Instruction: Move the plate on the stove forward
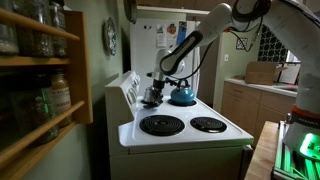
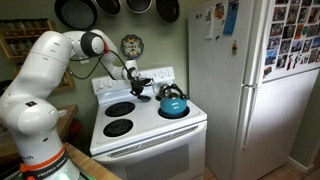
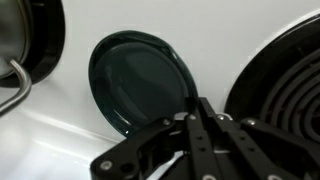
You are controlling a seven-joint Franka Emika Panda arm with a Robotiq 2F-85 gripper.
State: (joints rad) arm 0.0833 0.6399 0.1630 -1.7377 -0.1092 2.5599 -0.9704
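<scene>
Gripping state: the gripper is seen low over the stove top, its dark linkage filling the bottom of the wrist view. One finger is set at the plate's rim, and the jaws are closed on that rim.
Plate: the plate, dark and round, is held up just over the white top of the stove. It is flanked by the silver pot and a coil burner, and it looks tilted, lifted by its rim.
Done so far: the approach is judged finished, since the gripper is positioned right at the plate.
Left to do: the whole forward move is judged outstanding.
Place on the stove: in both exterior views the gripper is found at the rear of the stove, just beside the blue kettle. The plate itself is seen there in the second.
Goal area: the front burners are seen well apart from the gripper, toward the stove's front edge.
Behind: the back panel and, beside the stove, the fridge are left untouched.
</scene>
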